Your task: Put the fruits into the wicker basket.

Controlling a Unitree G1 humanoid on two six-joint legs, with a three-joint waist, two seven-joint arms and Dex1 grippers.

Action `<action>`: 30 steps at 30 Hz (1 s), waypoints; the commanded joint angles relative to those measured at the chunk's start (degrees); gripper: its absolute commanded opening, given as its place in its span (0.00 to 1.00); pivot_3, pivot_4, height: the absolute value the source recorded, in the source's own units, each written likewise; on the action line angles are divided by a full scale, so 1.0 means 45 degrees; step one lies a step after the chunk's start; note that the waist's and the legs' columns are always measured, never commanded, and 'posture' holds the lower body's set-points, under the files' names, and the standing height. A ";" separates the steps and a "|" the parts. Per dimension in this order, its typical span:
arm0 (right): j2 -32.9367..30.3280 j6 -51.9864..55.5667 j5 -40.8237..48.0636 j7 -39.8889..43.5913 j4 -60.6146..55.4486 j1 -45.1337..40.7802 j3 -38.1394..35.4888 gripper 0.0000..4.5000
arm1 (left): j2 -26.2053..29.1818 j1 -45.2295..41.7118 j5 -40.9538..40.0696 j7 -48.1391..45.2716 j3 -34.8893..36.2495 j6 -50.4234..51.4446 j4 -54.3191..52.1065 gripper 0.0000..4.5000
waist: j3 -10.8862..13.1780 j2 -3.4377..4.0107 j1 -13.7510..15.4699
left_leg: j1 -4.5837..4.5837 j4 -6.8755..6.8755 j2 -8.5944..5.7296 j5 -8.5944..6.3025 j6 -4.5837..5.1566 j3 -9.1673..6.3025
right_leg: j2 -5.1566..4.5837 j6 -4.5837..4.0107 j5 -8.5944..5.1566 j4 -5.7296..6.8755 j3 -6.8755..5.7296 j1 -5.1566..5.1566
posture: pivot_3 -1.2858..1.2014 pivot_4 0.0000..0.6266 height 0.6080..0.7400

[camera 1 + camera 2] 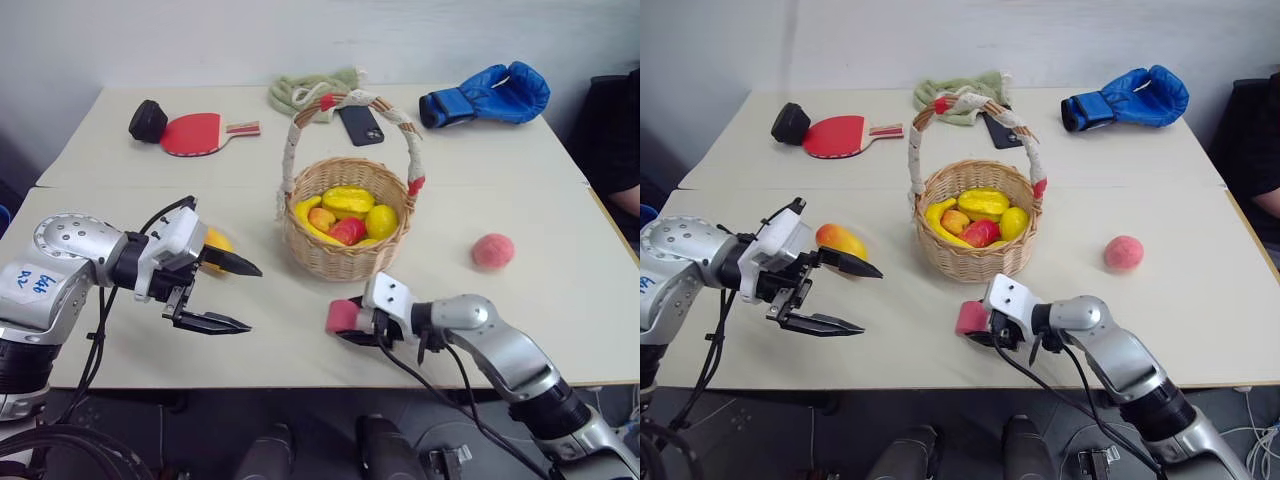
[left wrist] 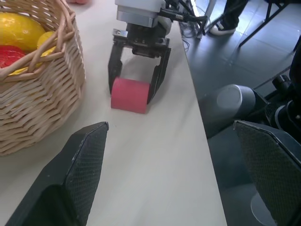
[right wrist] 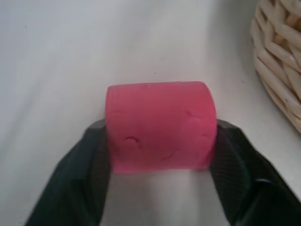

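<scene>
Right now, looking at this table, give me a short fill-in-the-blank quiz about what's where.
1. The right gripper has its fingers on either side of a ____ cylinder.
2. The boxing glove at the table's far edge is ____.
3. The peach lies ____ the wicker basket.
4. The left gripper is ____ and holds nothing.

Missing words: pink; blue; outside; open

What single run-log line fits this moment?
right tool: closed on pink cylinder, on table | left tool: open, empty | mango, peach: outside wicker basket
</scene>
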 commanded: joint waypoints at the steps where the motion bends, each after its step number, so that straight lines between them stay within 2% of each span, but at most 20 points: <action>1: 0.0028 0.1483 0.2756 -0.0662 -0.2636 0.1762 -0.3443 0.41 | -0.0501 -0.0515 -0.0502 0.0190 0.0232 0.0278 -0.0213 1.00 | 0.0000 0.0000 0.0121 | -0.0024 0.0002 -0.0004 0.0009 -0.0017 -0.0014 | -0.0007 0.0001 0.0000 -0.0012 -0.0004 -0.0008 | 0.52 0.24 1.00; 6: 0.0005 0.2980 0.4768 -0.2288 -0.3532 0.5121 -0.9563 0.41 | -0.1382 -0.0933 -0.0700 0.0583 0.0184 0.0580 -0.0152 1.00 | -0.0004 -0.0008 0.0302 | -0.0027 0.0023 -0.0019 -0.0006 0.0011 0.0021 | -0.0023 0.0020 0.0010 -0.0036 -0.0002 0.0001 | 0.52 0.24 1.00; 8: -0.0155 0.3010 0.4468 -0.2671 -0.2842 0.6401 -1.1771 0.41 | -0.1766 -0.1079 -0.0664 0.0789 0.0046 0.0630 -0.0150 1.00 | -0.0004 -0.0006 0.0332 | -0.0021 0.0022 -0.0018 -0.0010 0.0018 0.0033 | -0.0020 0.0020 0.0010 -0.0027 0.0004 0.0001 | 0.52 0.24 1.00; 10: -0.0284 0.2812 0.3990 -0.3015 -0.1944 0.7217 -1.2988 0.41 | -0.2041 -0.1168 -0.0492 0.0852 -0.0107 0.0515 -0.0069 1.00 | -0.0003 -0.0007 0.0334 | 0.0000 0.0019 -0.0016 -0.0037 0.0067 0.0058 | -0.0011 0.0019 0.0010 -0.0018 0.0002 0.0016 | 0.52 0.24 1.00; 14: -0.0268 0.2234 0.3060 -0.3882 -0.0109 0.7372 -1.3492 0.41 | -0.2377 -0.1363 -0.0287 0.0879 -0.0269 0.0349 0.0172 1.00 | -0.0003 -0.0008 0.0096 | 0.0052 0.0020 -0.0014 -0.0035 0.0071 0.0190 | 0.0011 0.0000 0.0032 -0.0012 0.0029 0.0045 | 0.52 0.24 1.00; 17: -0.0060 0.2111 0.2940 -0.4563 0.0854 0.6850 -1.3568 0.60 | -0.2508 -0.1471 -0.0210 0.0906 -0.0328 0.0300 0.0285 1.00 | -0.0004 -0.0007 -0.0078 | 0.0058 0.0019 0.0000 -0.0029 0.0073 0.0200 | 0.0019 -0.0005 0.0050 -0.0008 0.0039 0.0043 | 0.52 0.24 1.00; 22: -0.0396 0.2405 0.3611 -0.4168 0.0376 0.6926 -1.3784 0.97 | -0.2474 -0.1203 -0.0137 0.1239 -0.0155 0.0352 0.0193 1.00 | -0.0007 0.0006 -0.0035 | 0.0041 0.0009 0.0025 -0.0025 0.0067 0.0197 | 0.0016 -0.0002 0.0049 -0.0018 0.0041 0.0025 | 0.52 0.24 1.00; 26: -0.1652 0.2631 0.4262 -0.3061 -0.1188 0.7265 -1.4215 0.99 | -0.2140 -0.0202 -0.0618 0.2555 0.1091 0.1265 -0.0387 1.00 | -0.0003 0.0026 -0.0045 | 0.0033 0.0017 0.0003 -0.0030 0.0084 0.0198 | -0.0010 0.0012 0.0052 -0.0024 0.0059 0.0025 | 0.52 0.24 1.00; 30: -0.3633 0.3625 0.7009 -0.1550 -0.3984 0.6514 -1.4565 0.99 | -0.1553 0.2045 -0.1071 0.4769 0.3436 0.3051 -0.1701 1.00 | -0.0003 0.0024 -0.0277 | 0.0049 0.0014 0.0034 -0.0034 0.0092 0.0182 | 0.0008 0.0018 0.0054 -0.0017 0.0080 0.0017 | 0.52 0.24 1.00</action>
